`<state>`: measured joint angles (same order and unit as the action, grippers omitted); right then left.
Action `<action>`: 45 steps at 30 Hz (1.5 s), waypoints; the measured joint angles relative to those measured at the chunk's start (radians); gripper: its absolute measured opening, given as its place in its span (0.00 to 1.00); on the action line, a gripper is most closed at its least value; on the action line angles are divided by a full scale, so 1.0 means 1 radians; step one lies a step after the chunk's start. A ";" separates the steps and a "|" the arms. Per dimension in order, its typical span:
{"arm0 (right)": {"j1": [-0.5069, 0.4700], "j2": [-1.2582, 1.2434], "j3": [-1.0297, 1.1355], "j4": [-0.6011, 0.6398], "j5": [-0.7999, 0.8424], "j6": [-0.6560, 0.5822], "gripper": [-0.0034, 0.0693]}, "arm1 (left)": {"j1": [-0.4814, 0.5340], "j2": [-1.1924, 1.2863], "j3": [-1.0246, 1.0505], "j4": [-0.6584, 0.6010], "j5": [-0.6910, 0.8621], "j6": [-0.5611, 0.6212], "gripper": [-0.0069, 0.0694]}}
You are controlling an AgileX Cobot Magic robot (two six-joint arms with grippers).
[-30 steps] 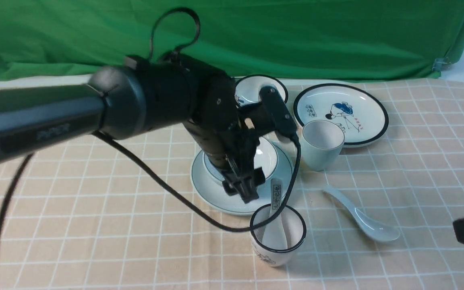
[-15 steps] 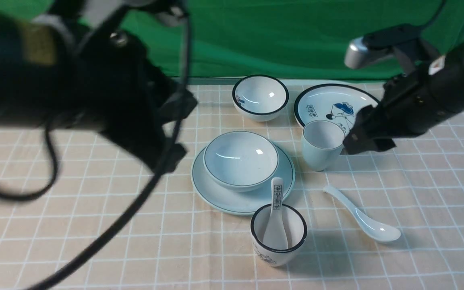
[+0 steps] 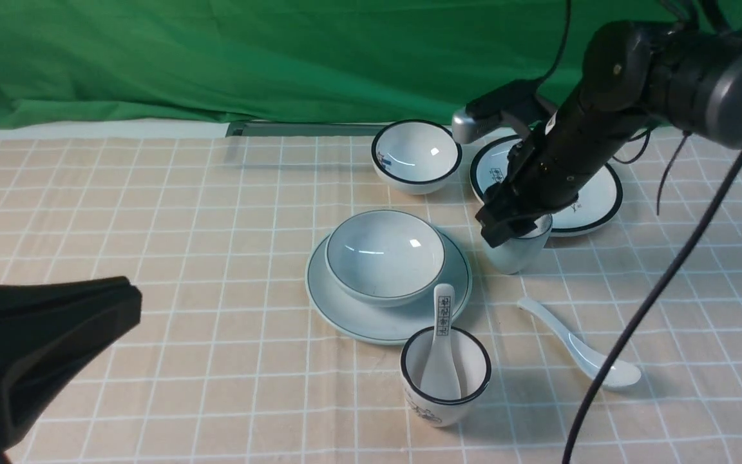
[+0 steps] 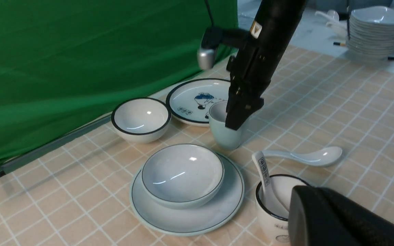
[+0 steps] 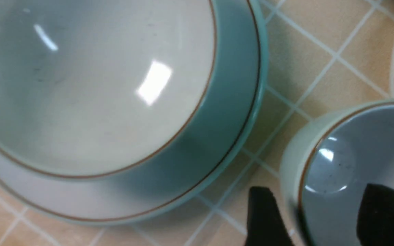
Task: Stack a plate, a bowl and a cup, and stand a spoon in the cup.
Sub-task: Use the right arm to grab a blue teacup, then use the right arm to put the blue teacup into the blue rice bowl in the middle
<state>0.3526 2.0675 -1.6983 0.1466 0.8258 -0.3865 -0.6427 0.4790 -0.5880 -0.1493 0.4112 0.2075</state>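
1. The right gripper (image 3: 506, 229) covers the top of the cup (image 3: 518, 254). From the front we see only the cup's lower part. The cup stands on the worktop (image 3: 184, 225), just beside the plate (image 3: 345, 309).
2. In the right wrist view one of the fingers (image 5: 265, 218) is outside the cup wall and the other is inside. There is a gap next to the inside one, so this gripper is spread wide and not squeezing.
3. Of the left gripper (image 4: 333, 218) we see only a dark, blurry piece, cut off at the edge. It is closed.
4. The bowl (image 3: 384, 258) sits on the plate and hides its middle.
5. The spoon (image 3: 577, 348) lies flat on the worktop, near the cup but apart from it.
6. The right arm hides part of the picture plate (image 3: 593, 193).
7. The marked spoon (image 3: 442, 348) stands in the white cup (image 3: 445, 386). Its handle has dark signs, too small for us to read.
8. The right arm has a small yellow label (image 4: 255, 29). We cannot read it.
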 joint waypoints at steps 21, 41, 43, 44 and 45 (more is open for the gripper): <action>0.253 -0.062 -0.172 0.039 0.132 0.050 0.17 | 0.000 -0.004 0.007 0.007 -0.010 -0.013 0.09; 0.273 0.103 -0.188 0.010 0.051 0.084 0.61 | 0.000 -0.004 0.007 0.011 -0.010 -0.005 0.09; 0.273 0.096 -0.218 0.009 0.082 0.084 0.71 | 0.000 -0.004 0.007 0.011 -0.010 -0.005 0.09; 0.273 0.089 -0.234 0.008 0.100 0.084 0.74 | 0.000 -0.004 0.007 0.011 -0.010 -0.005 0.09; 0.273 0.078 -0.258 0.006 0.130 0.084 0.74 | 0.000 -0.004 0.007 0.011 -0.010 -0.005 0.09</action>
<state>0.6252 2.1451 -1.9559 0.1528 0.9555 -0.3030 -0.6427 0.4754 -0.5813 -0.1383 0.4013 0.2021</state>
